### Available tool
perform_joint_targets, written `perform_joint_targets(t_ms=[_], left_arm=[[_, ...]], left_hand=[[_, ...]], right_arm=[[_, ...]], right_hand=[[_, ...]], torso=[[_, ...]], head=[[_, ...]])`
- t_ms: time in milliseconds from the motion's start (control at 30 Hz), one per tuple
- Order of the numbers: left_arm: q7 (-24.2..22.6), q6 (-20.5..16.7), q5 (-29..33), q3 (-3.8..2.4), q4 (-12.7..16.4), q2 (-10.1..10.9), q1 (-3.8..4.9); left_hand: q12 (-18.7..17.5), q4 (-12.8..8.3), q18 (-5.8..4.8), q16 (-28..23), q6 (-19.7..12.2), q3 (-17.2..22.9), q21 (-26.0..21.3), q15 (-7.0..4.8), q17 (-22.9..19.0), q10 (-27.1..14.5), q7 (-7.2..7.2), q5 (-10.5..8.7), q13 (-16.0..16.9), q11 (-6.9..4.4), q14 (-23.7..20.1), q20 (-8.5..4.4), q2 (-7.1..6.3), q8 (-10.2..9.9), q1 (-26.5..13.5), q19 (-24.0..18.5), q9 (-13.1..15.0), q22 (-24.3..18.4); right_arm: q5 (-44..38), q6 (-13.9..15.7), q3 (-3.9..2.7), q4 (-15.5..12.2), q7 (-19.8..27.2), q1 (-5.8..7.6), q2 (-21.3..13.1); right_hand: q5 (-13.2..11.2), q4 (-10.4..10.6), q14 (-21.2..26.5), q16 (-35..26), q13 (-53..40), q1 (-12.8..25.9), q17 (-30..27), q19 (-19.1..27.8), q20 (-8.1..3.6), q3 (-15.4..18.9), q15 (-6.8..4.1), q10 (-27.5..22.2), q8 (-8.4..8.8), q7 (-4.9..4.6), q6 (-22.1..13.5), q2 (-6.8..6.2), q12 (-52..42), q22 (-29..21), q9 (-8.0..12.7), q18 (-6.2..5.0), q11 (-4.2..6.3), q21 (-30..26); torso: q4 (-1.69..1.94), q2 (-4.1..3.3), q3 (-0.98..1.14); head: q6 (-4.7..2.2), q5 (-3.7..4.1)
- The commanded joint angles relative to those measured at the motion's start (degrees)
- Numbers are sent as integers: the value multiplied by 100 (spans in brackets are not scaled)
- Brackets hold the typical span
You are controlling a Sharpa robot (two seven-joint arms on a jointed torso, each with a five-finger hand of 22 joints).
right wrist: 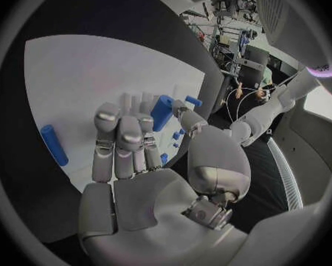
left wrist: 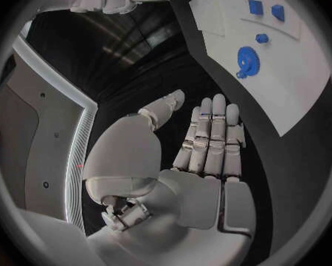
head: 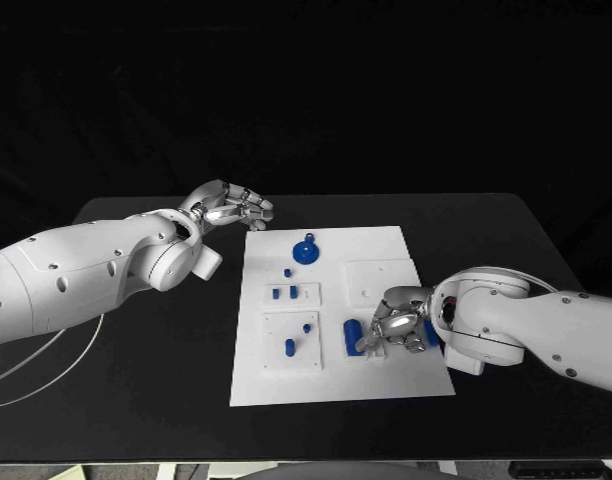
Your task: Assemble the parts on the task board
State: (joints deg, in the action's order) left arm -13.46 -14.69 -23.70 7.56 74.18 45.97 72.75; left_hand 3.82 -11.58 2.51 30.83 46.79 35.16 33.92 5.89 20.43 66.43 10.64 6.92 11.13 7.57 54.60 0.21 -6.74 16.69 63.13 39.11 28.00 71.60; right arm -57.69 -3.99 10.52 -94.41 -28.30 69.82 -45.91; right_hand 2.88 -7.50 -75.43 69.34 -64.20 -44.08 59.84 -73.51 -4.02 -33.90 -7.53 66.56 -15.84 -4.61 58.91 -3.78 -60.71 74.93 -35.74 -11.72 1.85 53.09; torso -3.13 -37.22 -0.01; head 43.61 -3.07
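The white task board (head: 393,243) lies in the middle of the table. A round blue part with a tab (head: 305,249) sits near its far edge, also seen as the round blue part (left wrist: 247,60). Two small blue parts (head: 285,292) stand in a raised tile, and two blue pegs (head: 290,347) lie on the near tile. My right hand (head: 397,322) hangs over the board's near right area, fingers stretched and thumb apart, holding nothing. A blue block (right wrist: 162,112) lies between its fingers and thumb, and a blue cylinder (right wrist: 54,144) lies on the board's other side. My left hand (head: 231,208) hovers open beyond the board's far left corner.
A bare raised tile (head: 378,275) sits on the board's right side. A white cable (head: 47,360) loops under my left arm on the black table (head: 162,380). My right forearm (head: 566,335) covers the table right of the board.
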Motion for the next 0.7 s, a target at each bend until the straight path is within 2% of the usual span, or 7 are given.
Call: perform_joint_targets(t_ms=[33, 67, 133, 267, 433, 700], left_arm=[[-19, 90, 26, -2, 6, 3, 1], [-18, 91, 26, -2, 7, 4, 1], [-17, 89, 26, -1, 5, 5, 1], [-14, 97, 26, 0, 7, 6, 1], [-7, 92, 24, 0, 5, 12, 1], [-3, 97, 22, 1, 1, 6, 1]], left_hand=[[30, 38, 74, -25, -36, 0, -36, 13, 8, -17, -20, -15, -10, 8, 28, 7, 5, 24, -45, 37, -8, 6], [30, 38, 74, -25, -36, 0, -36, 13, 8, -17, -20, -15, -10, 8, 28, 7, 5, 24, -45, 37, -8, 6], [30, 38, 74, -26, -35, 0, -36, 12, 9, -17, -20, -15, -10, 8, 28, 7, 5, 25, -44, 37, -8, 6], [30, 38, 74, -27, -35, 0, -37, 12, 10, -17, -21, -15, -11, 8, 27, 7, 5, 25, -44, 36, -8, 7], [30, 39, 74, -29, -35, 0, -39, 12, 13, -16, -21, -15, -12, 8, 28, 6, 4, 26, -43, 36, -8, 9], [30, 41, 75, -32, -34, 1, -40, 12, 16, -16, -21, -14, -13, 7, 27, 6, 5, 27, -43, 36, -8, 11]], right_arm=[[-89, -51, 5, 51, -142, -10, 9], [-81, -106, 5, 49, -146, -11, 17], [-68, -151, 5, 51, -163, -13, 29], [-68, -260, 6, 90, -215, -20, 43], [-64, -244, 6, 91, -210, -61, 50], [-50, -165, 6, 58, -113, -69, 19]], right_hand=[[-6, 16, -10, 19, -7, -86, 6, -19, 6, -86, -34, 38, 38, -4, 26, 23, 28, 35, -1, -328, -8, 25], [0, -105, -12, 22, -14, -330, 7, -16, -11, -303, -35, 39, 41, 5, 25, 58, 30, 40, -3, -326, -4, 30], [-8, -142, -13, 23, -23, -388, 5, -20, 7, -406, -27, 43, 46, -10, 27, -1, 34, 46, -6, -326, -14, 42], [-2, -197, -17, 23, -33, -390, 1, -22, 29, -429, -17, 45, 54, -19, 24, -75, 40, 52, -7, -328, -24, 54], [16, -270, -19, 20, -42, -412, -5, -18, 46, -458, -9, 45, 63, -26, 25, -83, 48, 55, -5, -328, -31, 60], [29, -370, -21, 15, -70, -52, -20, -7, 81, -51, 1, 44, 90, -35, 25, -351, 71, 55, -2, -328, -41, 69]], torso=[[1, 2, -2], [1, 1, 0], [1, 1, 0], [-3, -1, 3], [-6, -2, 5], [-8, 0, 7]], head=[[15, -12], [15, -17], [15, -17], [15, -18], [26, -19], [16, -19]])
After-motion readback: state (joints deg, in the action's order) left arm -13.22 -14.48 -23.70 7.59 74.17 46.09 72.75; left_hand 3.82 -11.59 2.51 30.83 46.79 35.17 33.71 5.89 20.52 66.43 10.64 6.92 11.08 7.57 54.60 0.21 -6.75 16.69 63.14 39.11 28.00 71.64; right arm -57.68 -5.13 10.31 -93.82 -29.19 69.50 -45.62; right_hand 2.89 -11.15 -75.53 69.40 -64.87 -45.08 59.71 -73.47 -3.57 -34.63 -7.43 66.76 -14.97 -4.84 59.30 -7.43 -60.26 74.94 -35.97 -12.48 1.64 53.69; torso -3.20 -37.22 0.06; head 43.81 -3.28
